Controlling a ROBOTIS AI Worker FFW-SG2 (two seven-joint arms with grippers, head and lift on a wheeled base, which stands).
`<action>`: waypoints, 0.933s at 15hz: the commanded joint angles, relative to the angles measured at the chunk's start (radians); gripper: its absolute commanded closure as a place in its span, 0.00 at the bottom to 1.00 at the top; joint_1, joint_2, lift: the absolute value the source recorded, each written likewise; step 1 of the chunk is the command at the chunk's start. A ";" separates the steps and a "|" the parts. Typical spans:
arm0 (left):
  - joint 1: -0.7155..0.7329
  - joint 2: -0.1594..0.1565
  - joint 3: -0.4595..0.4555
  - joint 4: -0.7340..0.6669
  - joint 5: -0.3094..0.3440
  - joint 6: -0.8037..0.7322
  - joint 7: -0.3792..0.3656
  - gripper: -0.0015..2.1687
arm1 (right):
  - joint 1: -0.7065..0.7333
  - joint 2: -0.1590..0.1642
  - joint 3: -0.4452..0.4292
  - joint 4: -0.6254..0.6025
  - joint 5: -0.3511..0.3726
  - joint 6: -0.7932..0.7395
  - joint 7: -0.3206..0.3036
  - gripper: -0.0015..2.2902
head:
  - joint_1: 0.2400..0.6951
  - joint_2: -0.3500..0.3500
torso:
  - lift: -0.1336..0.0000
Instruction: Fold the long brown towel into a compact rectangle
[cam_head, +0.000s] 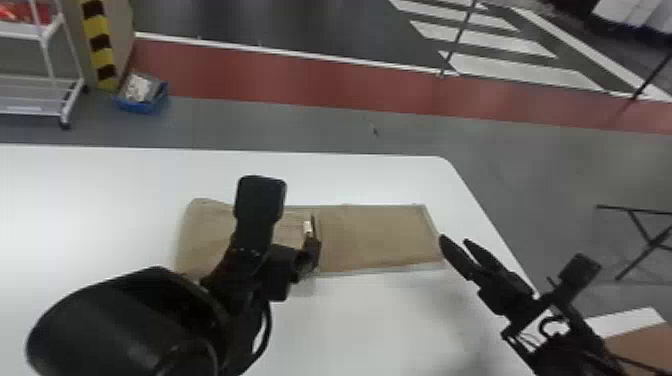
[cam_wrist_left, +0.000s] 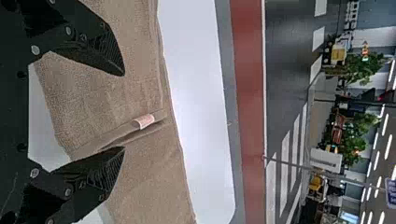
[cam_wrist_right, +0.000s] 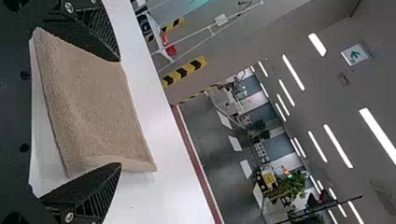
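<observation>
On the white table, with a clock dial centred on the towel and 12 at the far side, the long brown towel is laid out from 9 to 3 o'clock. The 9 o'clock part is covered by a folded-over layer, so yeah, it's partly folded, and the 3 o'clock part is left flat. A small pale label can be seen at the loose edge of that upper layer, right around the middle. The left gripper is held over the towel close to that edge, its arm brought in from 8 o'clock. Its jaws are spread well apart, with nothing clamped, and the label is framed between them in the left wrist view. The right gripper is positioned at 3 o'clock, just beside the towel's end, its arm brought in from 4. Its jaws are parted too, nothing pinched; whether the cloth is touched by a tip can't be told. As for the background, a white cart and a blue bin are parked on the floor around 10 o'clock, and a black folding stand is set up at 3, past the table's edge.
</observation>
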 joint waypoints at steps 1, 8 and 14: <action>0.053 0.060 0.072 -0.067 0.002 -0.003 -0.010 0.02 | 0.050 0.039 0.056 -0.150 -0.004 0.008 -0.087 0.07 | 1.00 0.00 | 0.07; 0.179 0.229 0.187 -0.132 -0.053 -0.184 -0.056 0.02 | 0.099 0.039 0.426 -0.330 0.082 0.149 -0.430 0.14 | 1.00 0.09 | 0.07; 0.197 0.287 0.189 -0.056 -0.166 -0.457 -0.047 0.02 | -0.007 0.039 0.518 -0.236 0.228 0.272 -0.479 0.15 | 1.00 0.33 | 0.07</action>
